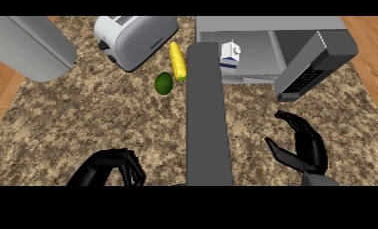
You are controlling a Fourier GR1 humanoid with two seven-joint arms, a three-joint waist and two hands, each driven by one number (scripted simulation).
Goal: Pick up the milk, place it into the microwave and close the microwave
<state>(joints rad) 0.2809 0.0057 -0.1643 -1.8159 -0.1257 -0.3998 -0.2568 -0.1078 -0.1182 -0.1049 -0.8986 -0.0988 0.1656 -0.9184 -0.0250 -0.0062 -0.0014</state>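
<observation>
Milk (230,57) is standing upright inside the microwave (258,28), a small white carton with a blue band, sitting near the left side of the open cavity. Its left edge is being partly covered by the long grey microwave door that is running from the lower edge of the head view straight up the middle and ending right beside the carton. The microwave door (314,68) is hanging open, swung out at the left of the cavity. The right hand (303,145) is hovering over the granite counter (111,118) at the lower right, fingers spread wide and holding nothing, well apart from the carton and below the microwave's control panel. The left hand (111,168) is showing at the lower left edge with its fingers curling downward and nothing visible in them, far from the carton. Left of the microwave, a toaster (136,38) is sitting at the back, with a yellow corn cob (177,60) and a green avocado (164,83) lying just beside the open microwave door. A grey appliance (33,48) is filling the upper left corner.
</observation>
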